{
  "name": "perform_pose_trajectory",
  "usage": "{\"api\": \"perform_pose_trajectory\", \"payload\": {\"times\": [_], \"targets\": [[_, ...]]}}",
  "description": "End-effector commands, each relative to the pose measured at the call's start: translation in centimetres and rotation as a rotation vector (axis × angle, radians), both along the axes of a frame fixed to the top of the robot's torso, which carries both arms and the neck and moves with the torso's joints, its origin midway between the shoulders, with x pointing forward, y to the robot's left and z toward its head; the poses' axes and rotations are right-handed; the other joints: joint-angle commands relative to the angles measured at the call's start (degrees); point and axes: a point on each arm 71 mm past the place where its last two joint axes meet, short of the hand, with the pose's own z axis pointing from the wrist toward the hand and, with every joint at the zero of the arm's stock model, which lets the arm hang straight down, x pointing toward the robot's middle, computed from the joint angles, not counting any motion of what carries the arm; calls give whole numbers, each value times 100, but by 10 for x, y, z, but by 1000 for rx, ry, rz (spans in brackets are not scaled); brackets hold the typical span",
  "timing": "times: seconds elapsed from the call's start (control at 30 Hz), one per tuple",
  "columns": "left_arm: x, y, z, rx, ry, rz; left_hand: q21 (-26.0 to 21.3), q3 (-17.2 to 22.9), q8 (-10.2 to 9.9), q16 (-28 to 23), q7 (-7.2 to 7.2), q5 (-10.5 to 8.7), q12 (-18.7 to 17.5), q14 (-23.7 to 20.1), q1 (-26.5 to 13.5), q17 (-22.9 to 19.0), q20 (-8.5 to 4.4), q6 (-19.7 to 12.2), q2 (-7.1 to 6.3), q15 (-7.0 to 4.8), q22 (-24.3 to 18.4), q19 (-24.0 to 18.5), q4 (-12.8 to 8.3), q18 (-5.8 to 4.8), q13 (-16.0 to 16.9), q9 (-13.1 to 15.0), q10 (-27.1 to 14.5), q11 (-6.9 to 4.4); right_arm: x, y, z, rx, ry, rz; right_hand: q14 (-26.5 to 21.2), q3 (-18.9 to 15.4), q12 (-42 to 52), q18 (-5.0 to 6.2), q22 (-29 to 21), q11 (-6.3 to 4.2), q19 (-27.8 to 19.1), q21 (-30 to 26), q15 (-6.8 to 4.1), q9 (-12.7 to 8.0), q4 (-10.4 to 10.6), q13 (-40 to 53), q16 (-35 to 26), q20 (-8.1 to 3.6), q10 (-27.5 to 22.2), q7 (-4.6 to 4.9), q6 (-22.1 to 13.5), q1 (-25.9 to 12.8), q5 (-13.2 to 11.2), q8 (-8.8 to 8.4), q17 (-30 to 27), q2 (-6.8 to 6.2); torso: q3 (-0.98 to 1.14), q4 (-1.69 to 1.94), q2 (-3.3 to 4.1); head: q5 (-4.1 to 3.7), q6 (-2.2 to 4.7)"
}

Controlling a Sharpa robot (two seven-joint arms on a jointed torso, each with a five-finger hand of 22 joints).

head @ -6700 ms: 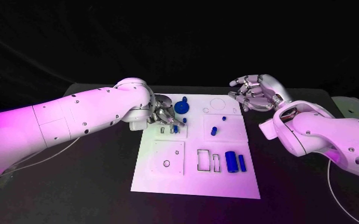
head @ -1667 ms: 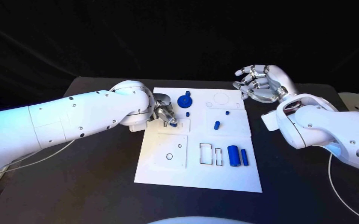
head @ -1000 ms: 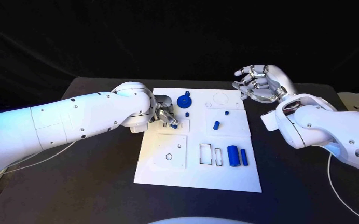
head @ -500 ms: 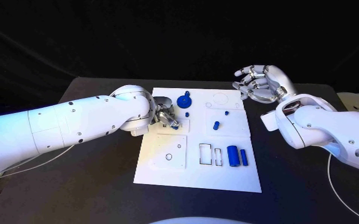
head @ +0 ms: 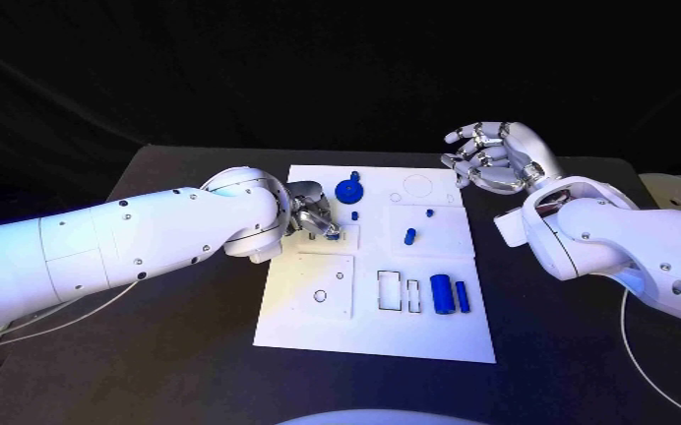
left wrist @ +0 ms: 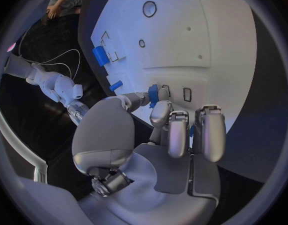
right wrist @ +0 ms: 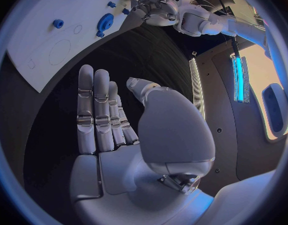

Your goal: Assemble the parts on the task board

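While the task board (head: pixel 372 317) lies flat in the middle of the black table (head: pixel 170 366), small blue parts sit on it: a round part (head: pixel 347 195) at the far side, two little pegs (head: pixel 410 236) near the middle, and two cylinders (head: pixel 440 294) at the near right. The left hand (head: pixel 315 218) is over the board's far left part, pinching a small blue part (left wrist: pixel 153 92) between thumb and finger. The right hand (head: pixel 490 161) hovers past the board's far right corner, fingers partly bent and close together, holding nothing.
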Motion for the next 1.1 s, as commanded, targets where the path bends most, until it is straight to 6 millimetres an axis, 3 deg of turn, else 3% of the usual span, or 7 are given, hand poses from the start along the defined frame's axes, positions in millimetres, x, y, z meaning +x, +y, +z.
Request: {"api": "perform_pose_trajectory", "payload": {"times": [0.03,0.57,1.1], "targets": [[1,-1,3,-26,-57,7,29,1041,37,36,-128,27,20,595,7,1509,-42,137,28,-34,279,76,-1090,-94,5,4,31,-10,0,0,0,0,-9,8,47,-24,-20,26,-5,-48,37,-33,8,9,-18,-5,-29,0,7,-9,33,-34,36,31,5,1,0,-5,-8,7,3],[3,3,-2,44,-69,-1,34,1044,38,36,-131,32,18,595,6,1509,-47,147,19,-38,289,81,-1096,-95,0,5,35,-13,0,-1,-1,1,-2,5,55,-25,-21,26,-18,-50,45,-43,7,9,-16,-19,-46,-1,9,-11,33,-39,48,35,10,3,-1,-16,6,17,29],[2,4,-5,96,-31,-34,44,1046,35,36,-133,35,24,595,4,1509,-49,151,12,-41,311,91,-1100,-100,8,4,43,-15,1,-1,-2,9,9,3,66,-32,-20,25,-37,-49,57,-58,7,7,-6,-39,-69,-2,14,-11,32,-58,59,41,18,2,-1,-21,9,12,-10]]}}
